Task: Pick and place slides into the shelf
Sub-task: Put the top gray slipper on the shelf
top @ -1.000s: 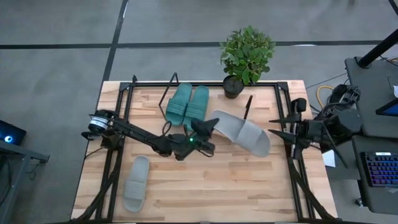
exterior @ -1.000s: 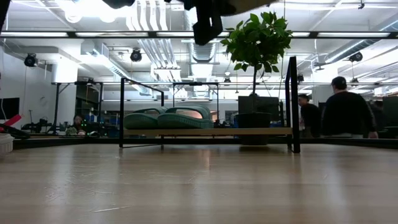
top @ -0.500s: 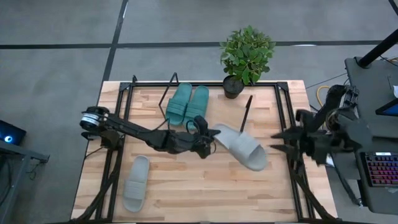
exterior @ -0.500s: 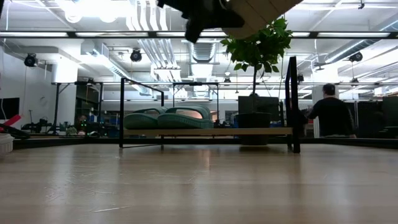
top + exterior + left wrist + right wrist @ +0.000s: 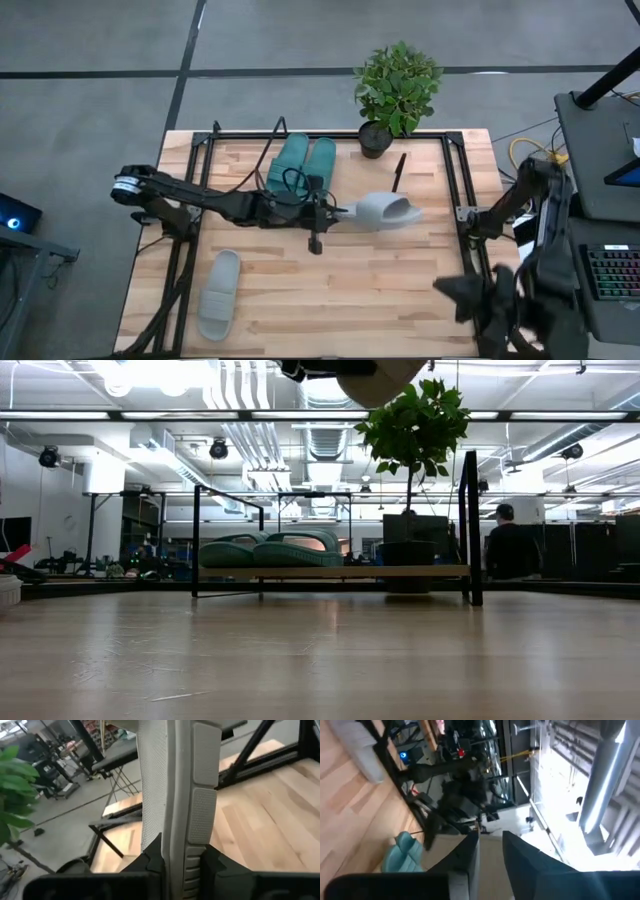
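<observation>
From above, the left gripper [image 5: 335,211] holds a grey slide [image 5: 385,211] in the air over the middle of the desk [image 5: 400,300], just in front of the shelf [image 5: 345,160] along the far edge, where two green slides [image 5: 303,165] already lie side by side. A second grey slide [image 5: 218,295] rests near the front left corner. The right gripper [image 5: 465,290] hangs over the front right part of the desk, fingers a little apart and empty.

At desk level, the carried slide [image 5: 380,378] hangs high above the shelf [image 5: 330,572].

In the left wrist view, the fingers [image 5: 150,862] clamp the slide's [image 5: 175,785] thin sole edge. It looks light, soft foam, slightly grippy with its textured sole; the edge pinch seems adequate, though the long sole may swing.

In the right wrist view, that arm's fingers [image 5: 470,855] stand slightly parted around nothing.
</observation>
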